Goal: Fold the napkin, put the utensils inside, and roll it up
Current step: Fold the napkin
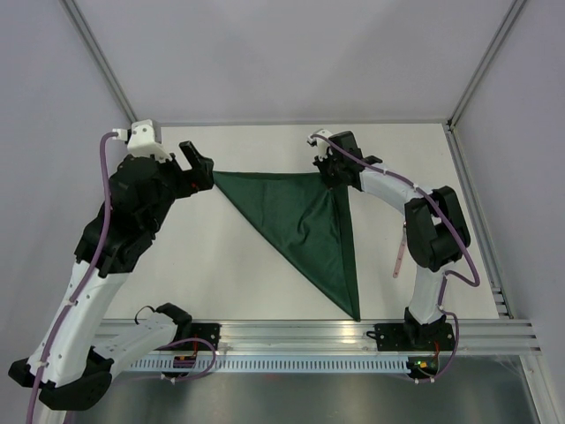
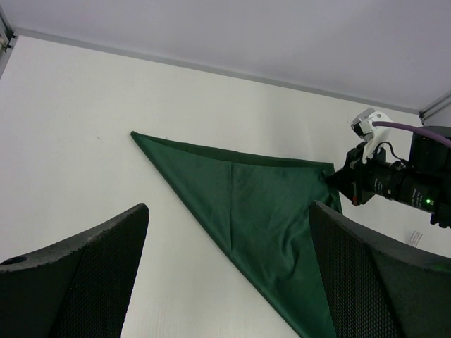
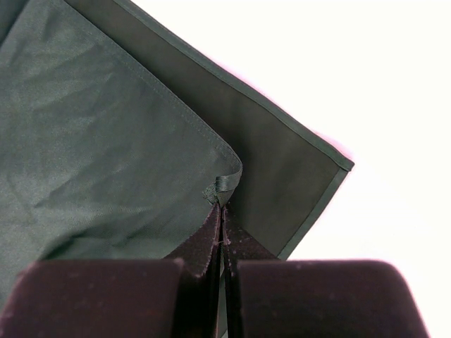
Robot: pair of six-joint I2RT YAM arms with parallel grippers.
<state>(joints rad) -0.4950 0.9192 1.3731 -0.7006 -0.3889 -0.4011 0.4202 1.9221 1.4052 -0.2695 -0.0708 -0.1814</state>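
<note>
The dark green cloth napkin (image 1: 305, 221) is laid folded into a triangle. Its far right corner is pinched by the closed right gripper (image 3: 223, 225), seemingly to square the fold. The left gripper (image 1: 199, 166) is held agape and empty high above the table.

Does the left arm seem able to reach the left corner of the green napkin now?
Probably yes. The left pincer is open and is held high above the table, away from that corner of the napkin, nothing lying between them. The right pincer, shut on the other far corner, is out of the way.
</note>
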